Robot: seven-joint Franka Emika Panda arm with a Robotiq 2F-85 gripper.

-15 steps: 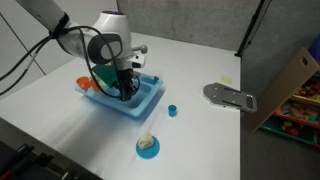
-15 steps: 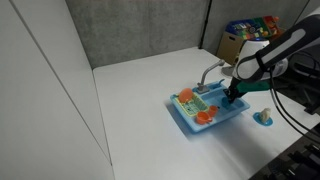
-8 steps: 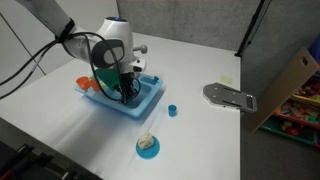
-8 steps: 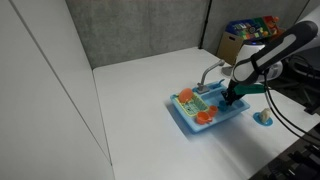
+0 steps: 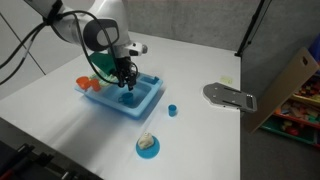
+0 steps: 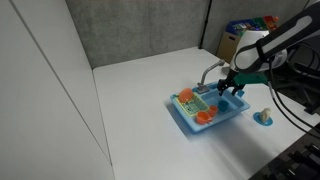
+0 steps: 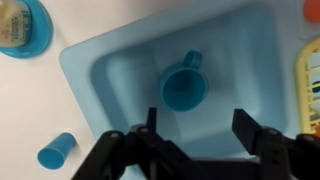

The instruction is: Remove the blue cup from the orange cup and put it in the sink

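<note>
The blue cup (image 7: 183, 88) lies by itself on the floor of the light blue toy sink (image 7: 95, 70), handle pointing away from me in the wrist view. My gripper (image 7: 198, 128) hangs open just above it, both fingers apart with nothing between them. In an exterior view the gripper (image 5: 124, 78) hovers over the sink (image 5: 148, 104), and the orange cup (image 5: 85, 84) stands at the sink's far end. Another exterior view shows the gripper (image 6: 228, 89) above the sink (image 6: 190, 125).
A small blue cylinder (image 5: 172, 110) stands on the white table beside the sink. A blue plate with a pale item (image 5: 147, 145) sits nearer the table's front edge. A grey flat piece (image 5: 230, 96) and a cardboard box (image 5: 290, 85) lie off to the side.
The gripper was shut low inside the basin; it has now opened and risen. The blue cup stays behind in the sink.
</note>
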